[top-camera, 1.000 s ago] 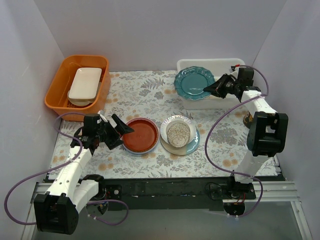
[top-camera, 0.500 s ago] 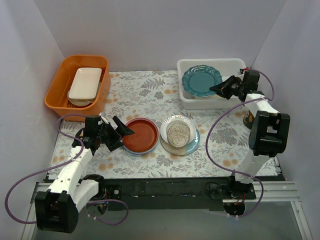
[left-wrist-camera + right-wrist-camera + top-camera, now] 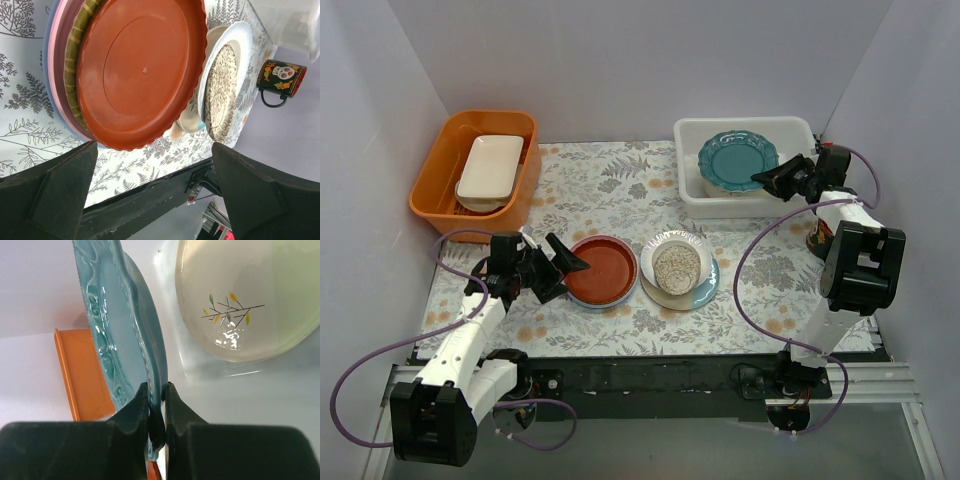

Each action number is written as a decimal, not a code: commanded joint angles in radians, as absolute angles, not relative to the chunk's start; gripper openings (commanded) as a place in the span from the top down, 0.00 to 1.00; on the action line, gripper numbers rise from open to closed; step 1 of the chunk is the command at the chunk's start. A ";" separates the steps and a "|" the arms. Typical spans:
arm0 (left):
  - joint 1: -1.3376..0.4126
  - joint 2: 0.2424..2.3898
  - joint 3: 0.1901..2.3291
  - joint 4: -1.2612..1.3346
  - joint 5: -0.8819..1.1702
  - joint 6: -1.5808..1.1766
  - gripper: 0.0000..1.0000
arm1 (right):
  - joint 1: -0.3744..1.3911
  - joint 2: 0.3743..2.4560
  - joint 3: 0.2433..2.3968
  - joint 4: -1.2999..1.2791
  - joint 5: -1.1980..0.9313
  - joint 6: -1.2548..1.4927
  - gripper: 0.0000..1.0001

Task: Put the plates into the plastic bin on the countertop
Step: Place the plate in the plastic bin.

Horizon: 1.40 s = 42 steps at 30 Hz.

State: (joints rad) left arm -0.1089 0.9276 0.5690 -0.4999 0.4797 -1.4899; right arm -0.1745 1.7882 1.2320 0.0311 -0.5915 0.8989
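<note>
Between the right fingers stands the teal plate, edge-on.

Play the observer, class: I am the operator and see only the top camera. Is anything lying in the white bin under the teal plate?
Observer: Yes. The right wrist camera shows a cream plate with a twig print lying in the bin, below the teal plate.
Operator: Is the right hand really gripping that plate?
Observer: Yes. Up close, the right hand is shut on its rim.
Operator: Is the red plate alone on the counter?
Observer: No. The left wrist camera shows the red plate topping a stack of plates with green, pink and blue rims.
</note>
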 commanded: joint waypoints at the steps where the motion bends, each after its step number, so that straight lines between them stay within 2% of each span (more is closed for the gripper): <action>1: -0.114 0.922 0.561 -0.489 0.495 -1.479 0.02 | -0.175 1.769 1.293 0.173 -0.637 0.925 0.99; 22: -0.114 0.942 0.551 -0.486 0.503 -1.467 0.02 | -0.152 1.861 1.371 0.210 -0.592 0.913 0.99; 42: -0.114 0.969 0.548 -0.485 0.506 -1.453 0.02 | -0.127 1.980 1.493 0.135 -0.581 0.877 0.99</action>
